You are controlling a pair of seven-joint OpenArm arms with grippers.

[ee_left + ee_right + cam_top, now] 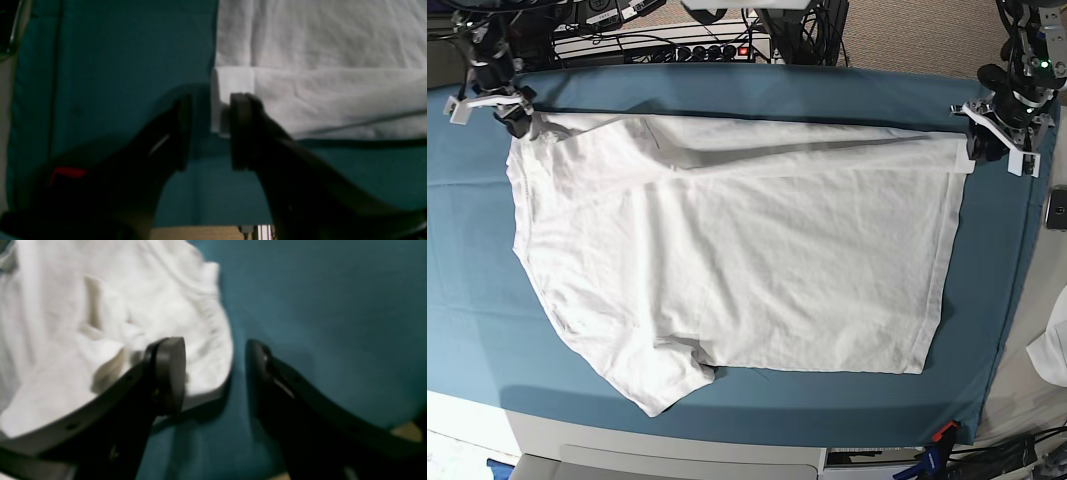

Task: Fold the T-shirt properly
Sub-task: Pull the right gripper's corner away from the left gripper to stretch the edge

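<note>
Right wrist view is pretty smeared, so the T-shirt (pixel 110 323) there is just soft white folds and you can't tell if the near finger (pixel 168 373) actually touches it. Left wrist view is dark, and the shirt runs off its top and right edges. In the base view both arms get cropped at the top corners.

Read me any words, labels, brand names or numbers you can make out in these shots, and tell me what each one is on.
None: no readable text in any view.
The T-shirt is plain white, with no print or visible tag.
The teal cloth is unmarked.
The red patch on the left gripper is too dark and blurred to show lettering.
The equipment behind the table is too small to read.
</note>
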